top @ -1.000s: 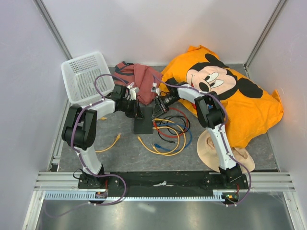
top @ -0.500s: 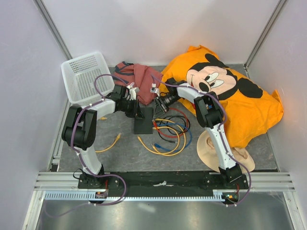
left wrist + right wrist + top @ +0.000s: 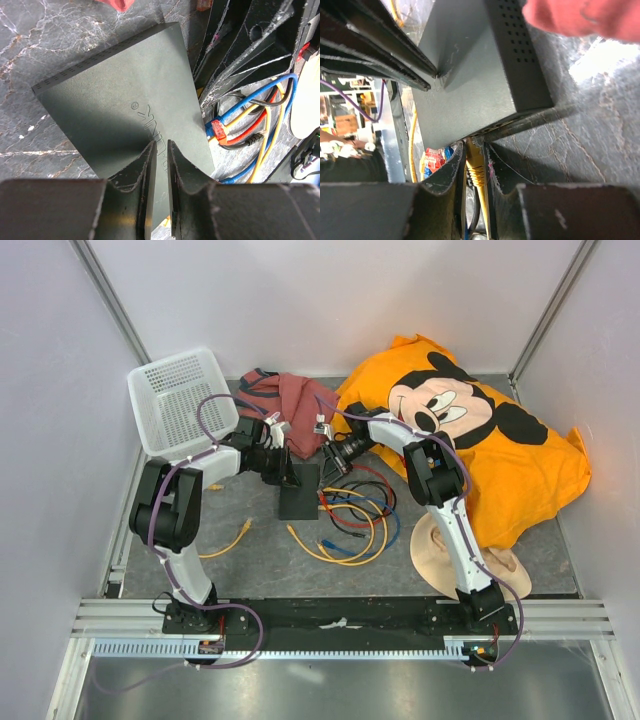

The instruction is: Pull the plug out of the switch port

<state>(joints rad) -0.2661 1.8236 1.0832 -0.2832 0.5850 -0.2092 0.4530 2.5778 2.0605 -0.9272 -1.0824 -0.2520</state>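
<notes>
The switch (image 3: 298, 490) is a flat matte-black box lying on the grey table. In the left wrist view the switch (image 3: 125, 105) fills the middle. My left gripper (image 3: 161, 150) rests its tips on the top of the box, jaws drawn to a thin slit with nothing between them. In the right wrist view a yellow plug (image 3: 476, 167) sits in a port on the edge of the switch (image 3: 470, 75). My right gripper (image 3: 475, 150) is shut on that plug, one finger on each side. Seen from above, the left gripper (image 3: 288, 477) is over the box and the right gripper (image 3: 328, 462) is at its right edge.
A tangle of yellow, red, blue and black cables (image 3: 355, 520) lies right of the switch, and a loose yellow cable (image 3: 235, 535) lies to its left. A white basket (image 3: 178, 400), a red cloth (image 3: 290, 400) and an orange Mickey pillow (image 3: 480, 450) line the back.
The right gripper has closed. The left arm and the switch have stayed put.
</notes>
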